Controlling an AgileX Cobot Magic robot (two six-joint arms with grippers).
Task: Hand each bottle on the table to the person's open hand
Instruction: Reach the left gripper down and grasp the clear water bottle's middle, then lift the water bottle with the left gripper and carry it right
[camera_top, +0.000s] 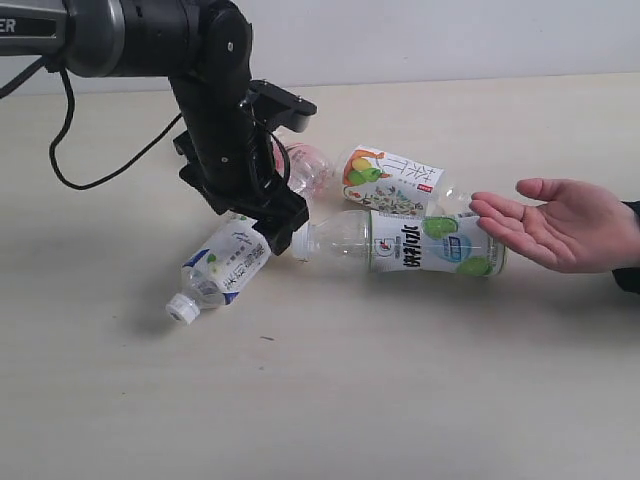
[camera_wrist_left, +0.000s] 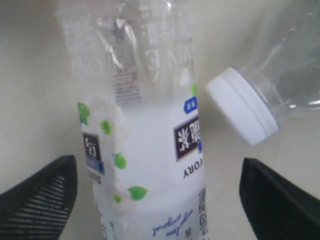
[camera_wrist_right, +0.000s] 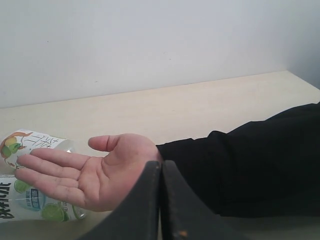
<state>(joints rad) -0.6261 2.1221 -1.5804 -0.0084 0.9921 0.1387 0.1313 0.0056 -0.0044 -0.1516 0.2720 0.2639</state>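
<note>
Lying on its side nearest the camera on the pale worktop (camera_top: 400, 390), the blue-marked bottle (camera_top: 226, 264) is seen with its white cap turned toward the front edge. It is straddled by the left claw (camera_wrist_left: 160, 200), whose fingers (camera_wrist_left: 42, 192) are spread wide on either side of the label in the left wrist view. No contact with the plastic can be made out there.

Just behind, the green-lime bottle (camera_top: 425, 245) is laid lengthwise across the middle of the worktop. Its white cap (camera_wrist_left: 242, 107) is pointed at the blue-marked bottle, close beside it. At the other end, the person's open hand (camera_top: 560, 225) is held palm up. The fingertips are placed over the base of the green-lime bottle and appear to be touching it, though this cannot be settled from the exterior view.

The right claw (camera_wrist_right: 161, 200) is shown only by its own wrist camera. Its fingers are pressed together with nothing between them, and it is held in front of the open palm and a black sleeve (camera_wrist_right: 250, 170).

Farther back, the orange-green fruit bottle (camera_top: 392, 180) is laid on its side just behind the green-lime one. The pink bottle (camera_top: 303, 166) is partly hidden behind the left arm, so its cap cannot be seen.
</note>
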